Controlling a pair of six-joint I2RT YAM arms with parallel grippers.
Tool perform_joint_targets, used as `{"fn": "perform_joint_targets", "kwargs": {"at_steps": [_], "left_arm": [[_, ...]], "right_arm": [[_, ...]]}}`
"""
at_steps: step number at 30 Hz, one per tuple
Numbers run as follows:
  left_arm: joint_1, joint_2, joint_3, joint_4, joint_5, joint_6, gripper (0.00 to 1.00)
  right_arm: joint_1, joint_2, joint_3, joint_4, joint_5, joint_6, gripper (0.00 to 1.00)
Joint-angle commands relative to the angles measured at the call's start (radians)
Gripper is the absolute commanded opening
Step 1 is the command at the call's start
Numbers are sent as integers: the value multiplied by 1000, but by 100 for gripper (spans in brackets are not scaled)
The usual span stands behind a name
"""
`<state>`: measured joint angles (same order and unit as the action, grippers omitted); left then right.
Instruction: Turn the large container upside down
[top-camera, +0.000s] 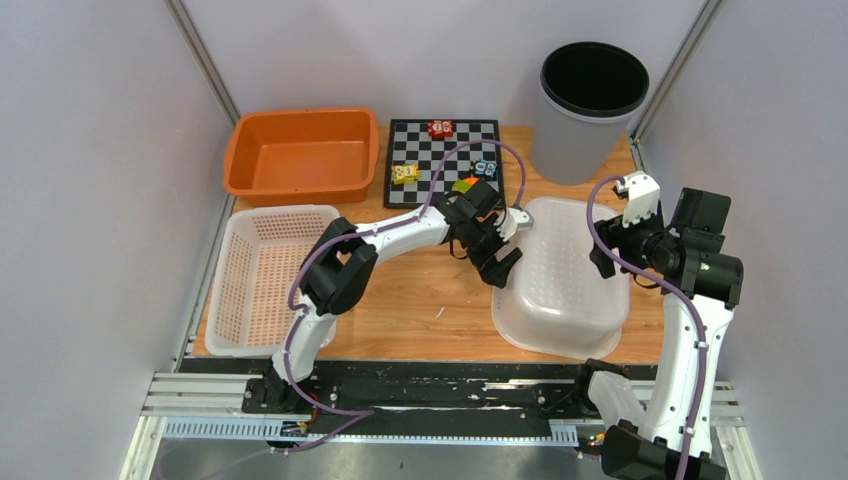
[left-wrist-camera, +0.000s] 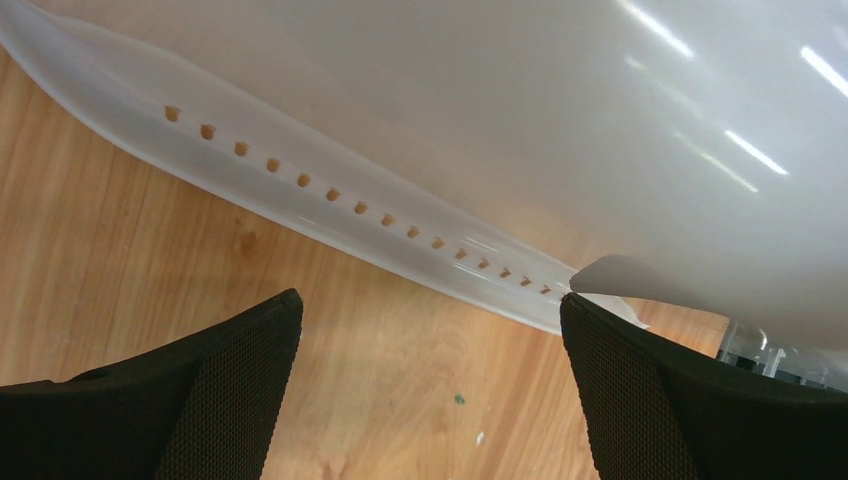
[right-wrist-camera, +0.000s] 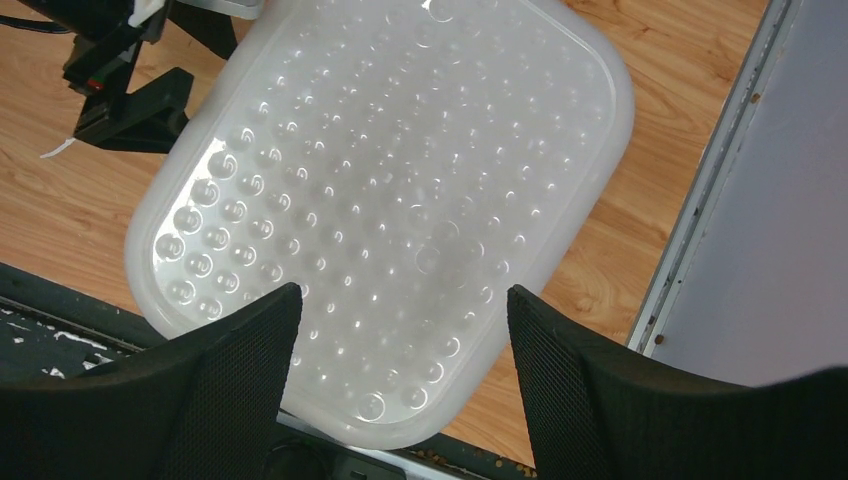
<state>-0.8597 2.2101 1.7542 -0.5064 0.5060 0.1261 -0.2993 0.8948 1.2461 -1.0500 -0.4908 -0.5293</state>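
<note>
On the counter (top-camera: 440, 300), between the two arms, the large container (top-camera: 565, 275) lies with its dimpled base up and its rim downward. The flip itself looks done, and the step in hand is, I judge, clearing away cleanly. Left of the container, the left tool (left-wrist-camera: 430, 300) stands low with jaws wide and nothing between them, facing the container's rim (left-wrist-camera: 120, 110). One finger (left-wrist-camera: 640, 390) sits right at the lip, and I cannot tell whether it touches. Above the container, the right tool (right-wrist-camera: 402, 295) hangs with jaws apart, holding nothing. To finish well, each tool should back straight away from the container without closing. The left one should draw outward along the wood so its finger neither hooks the lip nor catches the row of small holes (left-wrist-camera: 333, 194) and drags the container.
</note>
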Motion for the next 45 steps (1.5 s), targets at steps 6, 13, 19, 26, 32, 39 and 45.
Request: {"fn": "perform_joint_targets", "kwargs": {"at_steps": [6, 13, 19, 26, 32, 39, 45], "left_arm": [[-44, 115, 179, 20, 3, -91, 100], [-67, 184, 290, 9, 3, -121, 100], [-74, 237, 382, 0, 2, -181, 100], [-47, 144, 328, -39, -18, -134, 100], [56, -39, 246, -119, -7, -36, 100], [196, -307, 55, -313, -65, 177, 100], [350, -543, -211, -288, -130, 223, 100]], "right_arm": [[-14, -39, -27, -31, -18, -36, 78], [-14, -44, -27, -37, -30, -38, 78], [-14, -39, -17, -49, -48, -40, 79], [-10, -24, -38, -80, -64, -78, 85], [65, -16, -40, -33, -50, -20, 89], [370, 4, -135, 61, 232, 54, 92], [557, 7, -229, 108, 505, 64, 95]]}}
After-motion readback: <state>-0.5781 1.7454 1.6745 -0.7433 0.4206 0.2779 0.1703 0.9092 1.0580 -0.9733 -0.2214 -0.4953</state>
